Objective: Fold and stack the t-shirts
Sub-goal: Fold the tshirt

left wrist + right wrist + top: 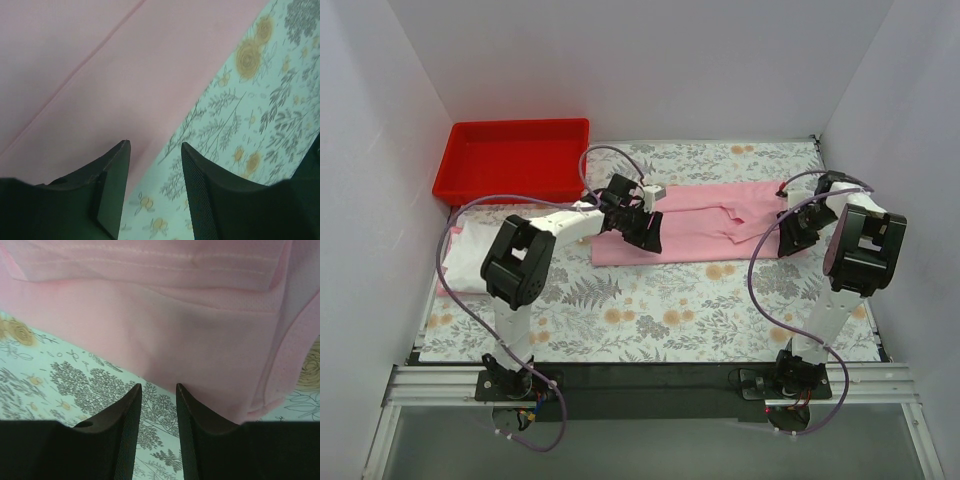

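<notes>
A light pink t-shirt (705, 225) lies folded into a long strip across the back middle of the table. It also shows in the left wrist view (90, 75) and the right wrist view (165, 325). My left gripper (645, 232) is open and empty over the strip's left end, at its near edge (155, 146). My right gripper (790, 240) is open and empty at the strip's right end, just off its near edge (159, 386). A white t-shirt (470, 255) lies folded on a pink one at the far left, partly hidden by the left arm.
A red plastic tray (512, 158) stands at the back left. The floral grey tablecloth (660, 315) covers the table. White walls close in the left, back and right sides. Purple cables loop from both arms.
</notes>
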